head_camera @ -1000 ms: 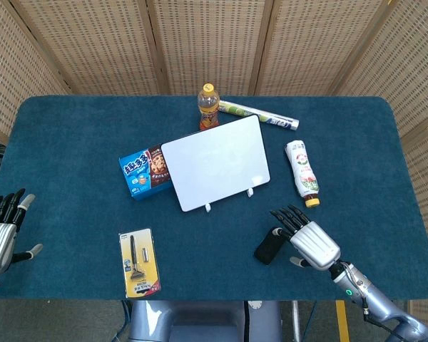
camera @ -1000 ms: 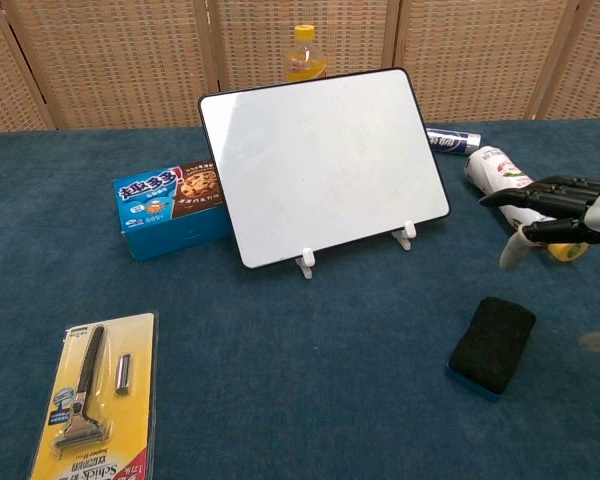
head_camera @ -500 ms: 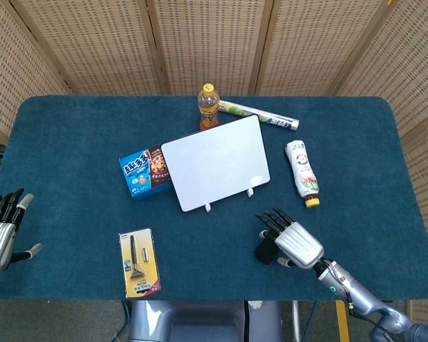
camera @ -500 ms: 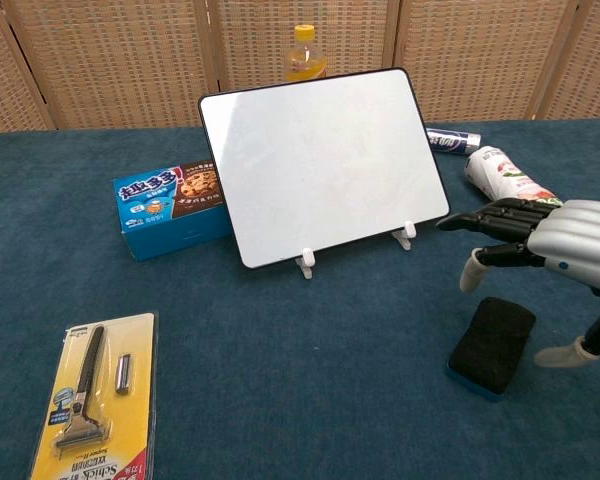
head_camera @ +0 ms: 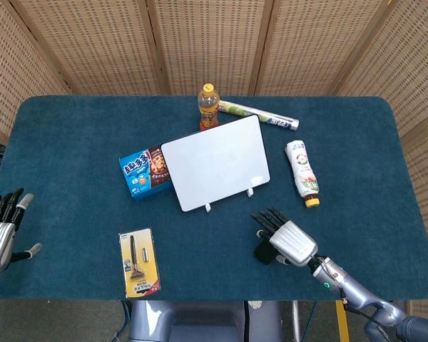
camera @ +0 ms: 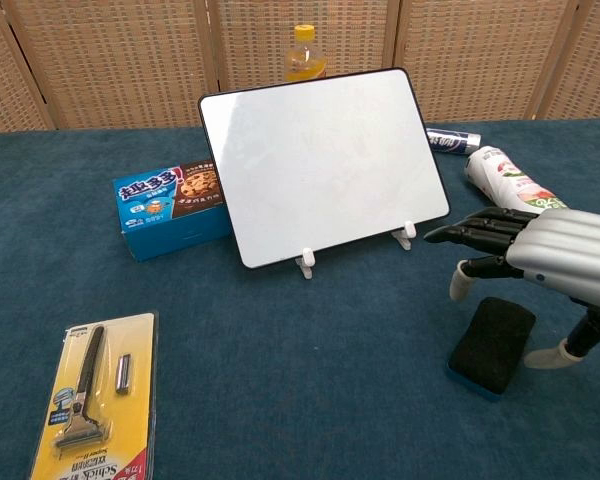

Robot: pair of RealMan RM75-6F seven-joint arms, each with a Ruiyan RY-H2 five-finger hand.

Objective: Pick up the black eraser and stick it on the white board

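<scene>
The black eraser (camera: pixel 492 343) with a blue base lies flat on the blue cloth in front of the white board (camera: pixel 323 163), which leans back on two small white feet. In the head view only the eraser's left end (head_camera: pixel 261 251) shows from under my right hand (head_camera: pixel 285 238). That hand (camera: pixel 525 260) hovers just above the eraser with its fingers stretched out and apart, holding nothing. My left hand (head_camera: pixel 0 226) hangs at the table's left edge, fingers spread and empty; the chest view does not show it.
A blue cookie box (head_camera: pixel 144 172) stands left of the board. A yellow-capped bottle (head_camera: pixel 208 106) stands and a rolled tube (head_camera: pixel 260 114) lies behind it, a white bottle (head_camera: pixel 302 171) to its right. A razor on a yellow card (head_camera: pixel 139 262) lies near the front left.
My right hand has slid left and forward over the eraser, covering most of it in the head view. The eraser and my left hand stay where they were.
</scene>
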